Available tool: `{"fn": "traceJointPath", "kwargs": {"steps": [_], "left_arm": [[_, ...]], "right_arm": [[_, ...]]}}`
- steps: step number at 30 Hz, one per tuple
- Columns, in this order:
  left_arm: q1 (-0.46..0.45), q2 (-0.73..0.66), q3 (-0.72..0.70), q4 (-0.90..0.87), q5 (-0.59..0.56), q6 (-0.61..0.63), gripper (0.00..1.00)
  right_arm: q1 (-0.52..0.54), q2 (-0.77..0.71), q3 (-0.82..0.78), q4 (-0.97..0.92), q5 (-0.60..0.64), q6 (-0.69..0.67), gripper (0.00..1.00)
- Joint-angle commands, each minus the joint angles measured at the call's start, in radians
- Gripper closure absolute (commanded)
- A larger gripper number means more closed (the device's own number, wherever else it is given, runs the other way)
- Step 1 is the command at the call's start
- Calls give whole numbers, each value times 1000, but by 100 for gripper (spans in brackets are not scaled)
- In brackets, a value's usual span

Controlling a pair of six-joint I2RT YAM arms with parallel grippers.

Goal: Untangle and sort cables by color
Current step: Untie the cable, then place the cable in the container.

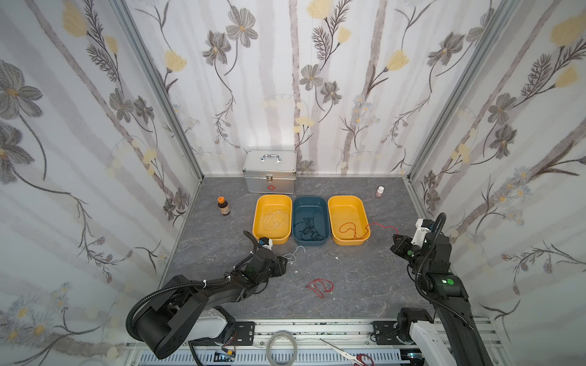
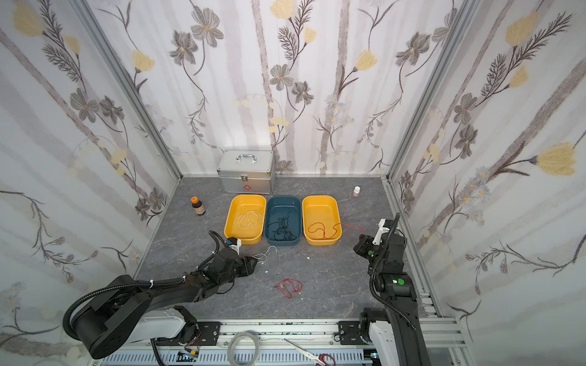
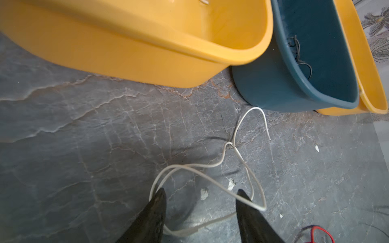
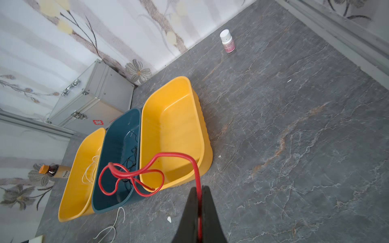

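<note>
Three bins stand side by side mid-frame on the grey marbled tabletop (image 1: 364,279), neighbouring rims touching. Entries run from the frame's left edge to its right.

- Brown bottle (image 1: 224,206): upright, left of the bins and apart from them.
- Left gripper (image 1: 285,263): lower left of centre, low over the tabletop, just in front of the left yellow bin (image 1: 272,202). In the wrist view its fingers (image 3: 155,212) are spread wide.
- Loose white cable (image 3: 210,166): on the tabletop in open loops. One strand crosses the tip of one finger and a loop bends round the other — nothing is pinched. Its free end curls toward the blue bin (image 1: 302,206).
- Left yellow bin: white cables (image 1: 274,221) coiled on its floor, in the half nearer the arms.
- Metal case (image 1: 270,171): closed, against the back wall, above the left yellow bin in frame.
- Blue bin: black cables (image 1: 309,229) in a tangle, mostly in the near half.
- Loose red cable (image 1: 320,286): small looped heap on the tabletop, lower centre, well apart from the bins and from both grippers.
- Right yellow bin (image 1: 344,207): red cable (image 1: 348,229) curls inside, then passes over the bin's right rim and runs on to the right gripper (image 1: 395,239).
- White bottle (image 1: 380,191): upright, up and right of the bins, near the back wall.
- Right gripper: right of the bins, fingers pressed together on the red cable — the wrist view shows the strand clamped between them.
</note>
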Motion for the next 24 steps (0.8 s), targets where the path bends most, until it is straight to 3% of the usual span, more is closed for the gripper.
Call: {"fn": "traceJointPath", "kwargs": {"steps": [1, 6, 13, 24], "left_arm": [[3, 0, -11, -209, -1, -23, 42], [3, -26, 10, -232, 33, -21, 39], [3, -209, 49, -331, 91, 10, 32], [4, -347, 88, -421, 116, 26, 27]], "right_arm": [[-20, -2, 10, 16, -88, 8, 96], [-20, 6, -23, 68, -196, 16, 96], [5, 39, -37, 124, -304, 29, 95], [113, 137, 39, 198, -114, 42, 95]]}}
